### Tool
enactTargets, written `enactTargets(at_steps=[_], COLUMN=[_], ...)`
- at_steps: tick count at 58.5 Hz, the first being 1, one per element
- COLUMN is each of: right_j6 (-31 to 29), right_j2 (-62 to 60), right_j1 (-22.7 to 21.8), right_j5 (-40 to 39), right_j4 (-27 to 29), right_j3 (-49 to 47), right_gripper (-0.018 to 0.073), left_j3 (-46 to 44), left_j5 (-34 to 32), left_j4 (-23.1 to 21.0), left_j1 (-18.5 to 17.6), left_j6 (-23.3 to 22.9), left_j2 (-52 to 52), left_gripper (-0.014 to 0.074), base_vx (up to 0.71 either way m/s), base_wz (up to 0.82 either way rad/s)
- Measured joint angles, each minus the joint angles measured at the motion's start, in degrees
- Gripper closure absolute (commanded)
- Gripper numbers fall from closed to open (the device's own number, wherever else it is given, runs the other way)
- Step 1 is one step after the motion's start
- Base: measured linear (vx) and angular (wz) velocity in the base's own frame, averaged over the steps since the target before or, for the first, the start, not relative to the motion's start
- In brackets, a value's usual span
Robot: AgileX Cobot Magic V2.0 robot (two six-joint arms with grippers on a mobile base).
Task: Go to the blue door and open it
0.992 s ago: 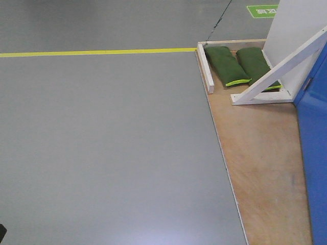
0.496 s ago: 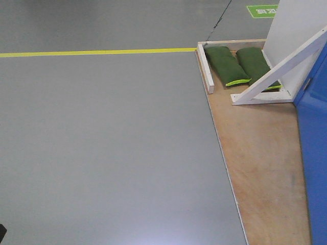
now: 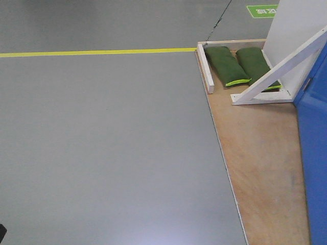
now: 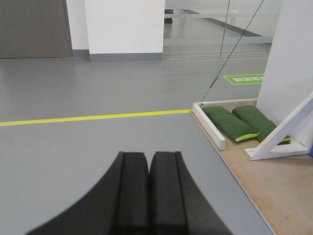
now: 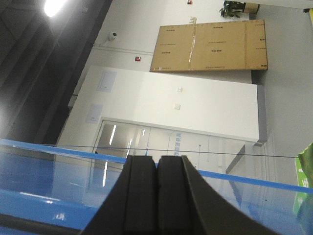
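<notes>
The blue door [image 3: 314, 153] sat at the far right edge of the front view, cut off by the frame, only a strip of its lower panel showing. No handle was visible in any view. It stood on the wooden platform [image 3: 260, 153], with the white panel [image 3: 294, 30] and its slanted brace [image 3: 278, 66] just beyond it. Two green sandbags [image 3: 225, 65] lay at the foot of that panel. A yellow line [image 3: 97, 51] crossed the grey floor [image 3: 102, 153] to the left.

Step in hand, judged: the opening, no longer the approach. To do it well the base probably needs to stay in place by the door while it swings open. It should also keep clear of the platform edge and the brace.

The left gripper [image 4: 148, 161] had its fingers pressed together, holding nothing and touching nothing, pointed out over bare floor toward the platform corner. The right gripper [image 5: 157, 164] was likewise pressed together and empty. The right wrist view was rotated, with a glossy blue surface filling its lower band (likely the door face, close by). I cannot tell whether the fingers touched it.
</notes>
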Motion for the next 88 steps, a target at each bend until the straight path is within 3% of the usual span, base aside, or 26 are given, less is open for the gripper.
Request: enactTargets(at_steps=[28, 56, 76, 88], right_j6=[-0.05, -0.68, -0.7, 0.1], right_j2=[-0.32, -2.15, -4.14, -6.04], right_j1=[-0.22, 7.69, 10.03, 13.55], right_j5=[5.8, 1.06, 22.55, 29.08], right_j4=[-0.45, -2.86, 0.89, 1.36], right_j3=[0.0, 0.07, 0.07, 0.07], right_gripper=[0.0561, 0.0561, 0.0561, 0.0561], left_j3=[0.0, 0.0, 0.0, 0.0], left_j5=[0.0, 0.0, 0.0, 0.0], left_j4=[0.0, 0.0, 0.0, 0.0], left_j1=[0.0, 0.0, 0.0, 0.0], left_j6=[0.0, 0.0, 0.0, 0.0], left_j2=[0.0, 0.0, 0.0, 0.0], left_gripper=[0.0524, 0.0524, 0.0524, 0.0524], base_vx=[0.0, 0.0, 0.0, 0.0], base_wz=[0.0, -0.01, -0.01, 0.0])
